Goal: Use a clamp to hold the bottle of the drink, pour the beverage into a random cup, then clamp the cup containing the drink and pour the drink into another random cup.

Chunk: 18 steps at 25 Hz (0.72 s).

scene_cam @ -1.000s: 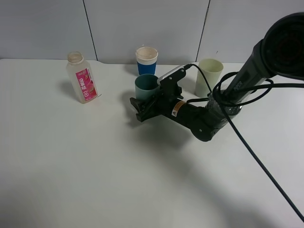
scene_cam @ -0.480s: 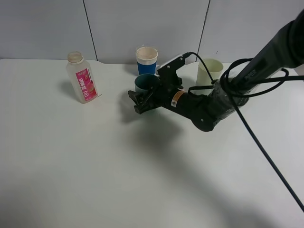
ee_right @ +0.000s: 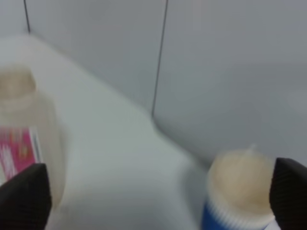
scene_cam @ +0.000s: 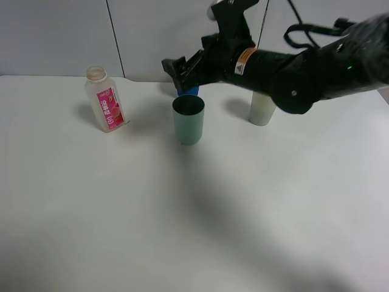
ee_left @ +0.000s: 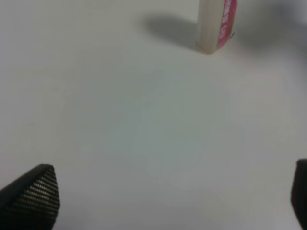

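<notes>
The bottle (scene_cam: 105,100) stands upright at the left of the table, uncapped, with its pink-and-white label facing front. The teal cup (scene_cam: 188,120) stands free in the middle. The tall pale green cup (scene_cam: 262,108) stands behind it to the right, partly covered by the right arm. My right gripper (scene_cam: 175,70) hangs open and empty above the teal cup. In the right wrist view, the right gripper (ee_right: 156,199) looks toward the bottle (ee_right: 24,129). My left gripper (ee_left: 163,196) is wide open over bare table, short of the bottle (ee_left: 216,26).
A blue cup with a white rim (ee_right: 242,191) stands at the back by the wall, mostly hidden behind the right gripper in the high view. The grey wall panels (scene_cam: 182,30) close off the far side. The white table (scene_cam: 182,219) stretches toward the front.
The right gripper has let go of the teal cup and has risen almost straight up. The teal cup now stands alone. The bottle and left gripper have not moved.
</notes>
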### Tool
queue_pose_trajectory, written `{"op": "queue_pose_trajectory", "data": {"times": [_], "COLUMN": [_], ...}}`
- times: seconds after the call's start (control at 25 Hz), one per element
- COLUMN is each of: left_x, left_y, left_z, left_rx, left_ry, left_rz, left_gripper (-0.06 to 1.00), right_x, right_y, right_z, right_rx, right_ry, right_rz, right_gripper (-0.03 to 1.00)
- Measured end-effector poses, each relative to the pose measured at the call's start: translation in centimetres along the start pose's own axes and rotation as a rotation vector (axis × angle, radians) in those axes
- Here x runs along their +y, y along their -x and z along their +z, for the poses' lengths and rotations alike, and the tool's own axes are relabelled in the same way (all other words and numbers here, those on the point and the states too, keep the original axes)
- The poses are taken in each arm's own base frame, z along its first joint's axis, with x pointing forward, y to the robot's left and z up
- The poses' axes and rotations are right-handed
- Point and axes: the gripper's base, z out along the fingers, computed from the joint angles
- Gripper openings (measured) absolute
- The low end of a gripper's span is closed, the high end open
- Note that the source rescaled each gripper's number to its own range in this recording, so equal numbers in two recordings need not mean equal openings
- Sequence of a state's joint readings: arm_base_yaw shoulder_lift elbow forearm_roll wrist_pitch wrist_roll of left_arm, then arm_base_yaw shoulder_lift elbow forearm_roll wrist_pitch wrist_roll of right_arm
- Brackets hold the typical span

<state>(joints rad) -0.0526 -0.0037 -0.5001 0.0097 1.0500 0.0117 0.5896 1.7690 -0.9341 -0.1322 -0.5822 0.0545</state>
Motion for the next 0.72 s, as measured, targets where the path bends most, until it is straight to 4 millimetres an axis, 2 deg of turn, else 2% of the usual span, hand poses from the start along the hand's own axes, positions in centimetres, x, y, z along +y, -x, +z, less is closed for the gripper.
{"op": "queue_pose_trajectory", "data": {"times": [0.12,0.28,0.4,0.6,0.72], "left_x": [0.0,0.0,0.0,0.0,0.0], "left_y": [0.0,0.0,0.0,0.0,0.0], "left_z": [0.0,0.0,0.0,0.0,0.0], "left_rx": [0.0,0.0,0.0,0.0,0.0], "left_ry": [0.0,0.0,0.0,0.0,0.0], "left_rz": [0.0,0.0,0.0,0.0,0.0], "left_gripper": [0.93,0.93,0.93,0.93,0.93], "right_x": [-0.3,-2.0,-4.2,-8.5,-10.2], "right_y": [3.9,8.5,11.2,13.4,13.7], "right_z": [-2.3,-6.5,-10.1,-16.5,-20.6], "right_rx": [-0.06,-0.12,-0.149,-0.101,-0.025], "right_ry": [-0.019,-0.098,-0.19,-0.402,-0.536], "right_rz": [-0.072,-0.144,-0.154,-0.169,-0.113], "right_gripper": [0.83,0.86,0.86,0.86,0.86]}}
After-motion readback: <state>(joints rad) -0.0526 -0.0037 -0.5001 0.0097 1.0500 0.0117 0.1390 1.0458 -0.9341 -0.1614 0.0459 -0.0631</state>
